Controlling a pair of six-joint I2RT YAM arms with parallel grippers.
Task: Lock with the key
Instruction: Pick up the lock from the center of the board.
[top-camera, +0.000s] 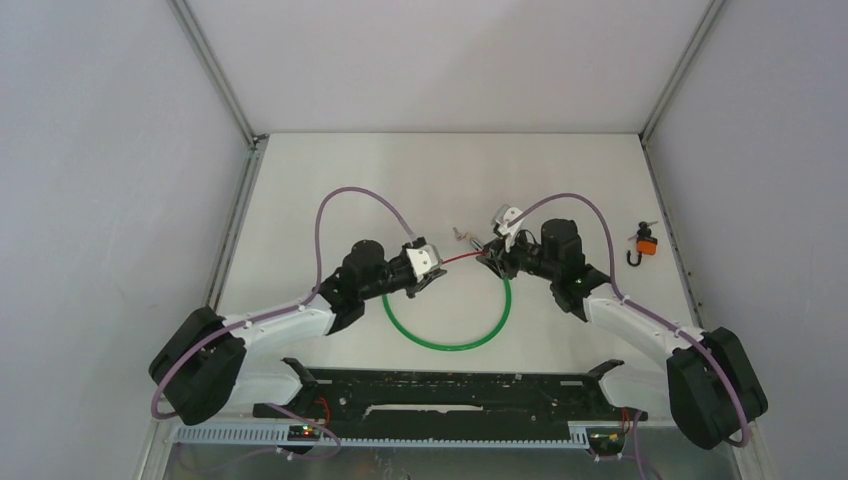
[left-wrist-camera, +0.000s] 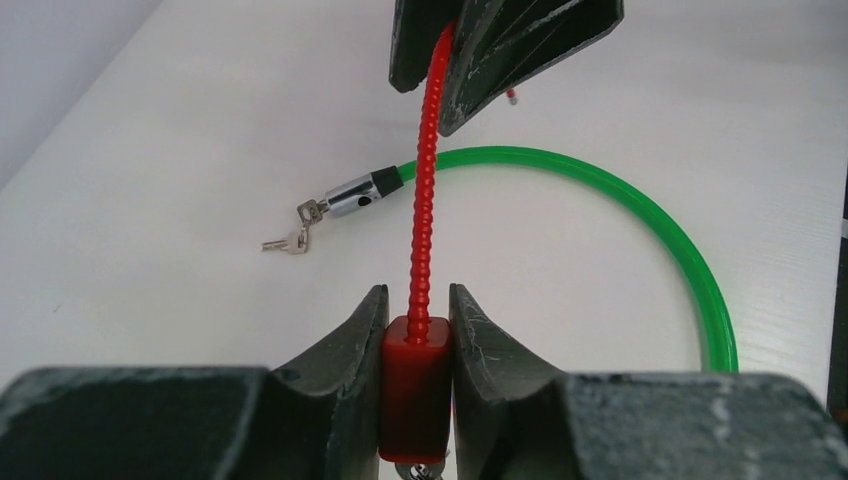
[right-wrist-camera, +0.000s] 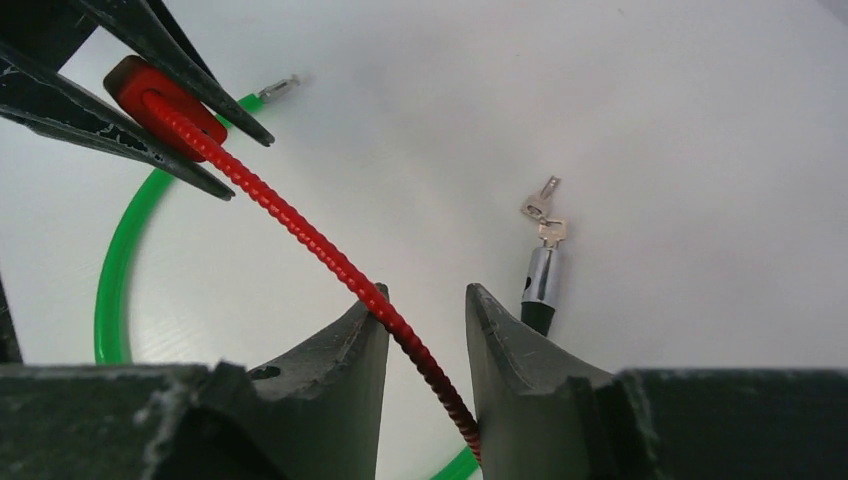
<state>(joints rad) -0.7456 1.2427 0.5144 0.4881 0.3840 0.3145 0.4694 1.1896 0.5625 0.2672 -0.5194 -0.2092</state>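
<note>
Stiffness is the first thing to weigh with the red ribbed cable lock (left-wrist-camera: 425, 190). Its cable runs almost straight through the air between the two grippers with little sag, so I judge it springy rather than limp, light, and apt to flick back if released. The ridges should give fingers purchase. The smooth red plastic lock body (left-wrist-camera: 415, 375) looks slicker and is best held across its flat sides, which is how the left gripper (left-wrist-camera: 417, 300) has it, jaws pressed tight on either face, above the white table (left-wrist-camera: 150, 300). The right gripper (right-wrist-camera: 425, 300) stands with its jaws apart, wider than the cable, which crosses the gap on a slant and touches one finger. The cable's free end is hidden behind it. To close the lock I would take the cable near that end, where it will bend least. A bit of metal shows under the body (possibly its key, too cropped to tell). Flat on the table lies a glossy green cable loop (left-wrist-camera: 640, 205) ending in a chrome barrel (left-wrist-camera: 352, 194). A small bunch of silver keys (left-wrist-camera: 297, 232) sits at the barrel's tip, thin and probably fiddly to pinch off a flat surface.
</note>
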